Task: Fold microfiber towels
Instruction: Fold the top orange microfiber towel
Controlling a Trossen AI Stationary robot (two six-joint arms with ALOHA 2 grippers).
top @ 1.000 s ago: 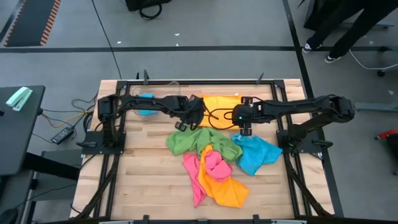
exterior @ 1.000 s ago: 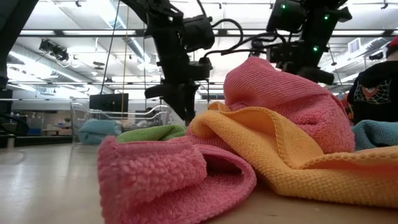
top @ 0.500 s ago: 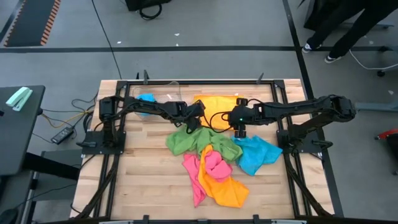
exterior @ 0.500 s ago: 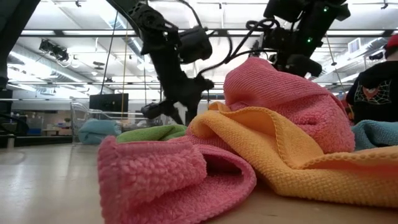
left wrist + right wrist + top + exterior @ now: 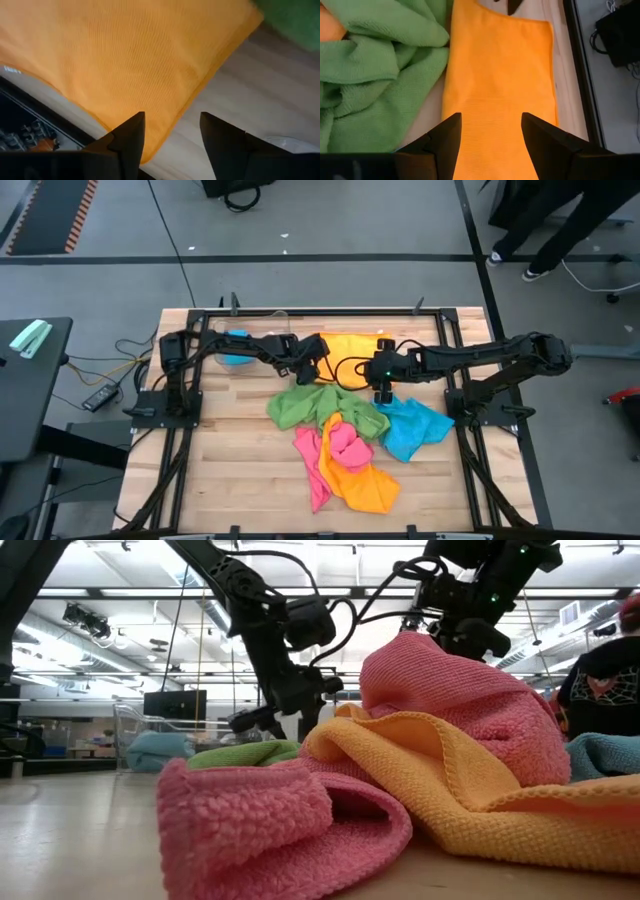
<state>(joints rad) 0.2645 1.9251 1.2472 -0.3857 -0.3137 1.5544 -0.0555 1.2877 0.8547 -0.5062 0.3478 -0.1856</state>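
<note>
Both arms are at the far side of the desk (image 5: 230,470), over the flat orange towel (image 5: 352,345) by the back rail. In the last second the left gripper (image 5: 312,370) has come down a little over the orange towel's far-left corner; its fingers (image 5: 127,137) have been parting and now stand spread with nothing between them, poised just over that corner's edge. The right gripper (image 5: 382,392) has slid a little toward the left one over the towel's right end; its fingers (image 5: 450,135) are spread too, empty, with orange cloth (image 5: 500,80) showing through the gap.

To my eye that means the orange towel has been laid out flat and let go, and the two grippers are lining up at its left and right ends, probably to take the edge for a fold. No fold is in it yet.

The rest waits nearer the front: the green towel crumpled just beside the orange one, touching its near edge, a blue towel (image 5: 412,430) to the right, then a pink towel (image 5: 340,445) tangled with a second orange one (image 5: 362,480). A clear bin (image 5: 190,730) with something blue in it sits at the far-left corner.

The green heap lies well clear of the left gripper's corner. A person (image 5: 605,680) stands beyond the desk, well apart.
</note>
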